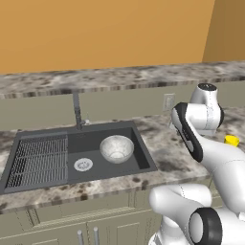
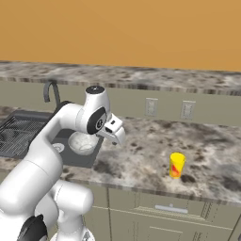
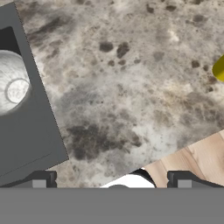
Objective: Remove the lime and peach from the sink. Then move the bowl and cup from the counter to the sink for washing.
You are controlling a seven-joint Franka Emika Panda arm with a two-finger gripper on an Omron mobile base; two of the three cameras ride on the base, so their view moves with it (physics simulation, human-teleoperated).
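Bowl (image 1: 116, 148) already in sink (image 1: 143, 158). My gripper (image 3: 112, 180) spread wide, empty. I'd swing right toward cup (image 2: 177, 164) near counter (image 2: 141, 160) front edge, descend vertically, grab mid-body.

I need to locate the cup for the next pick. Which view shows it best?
The right base view: the whole cup stands upright on the counter. The left base view shows its yellow top behind the arm; the hand view catches a yellow edge.

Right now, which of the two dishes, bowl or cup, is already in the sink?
The bowl: wide, silvery-white, it sits inside the dark sink basin beside the round drain. The yellow cup stands upright on the counter, apart from the sink.
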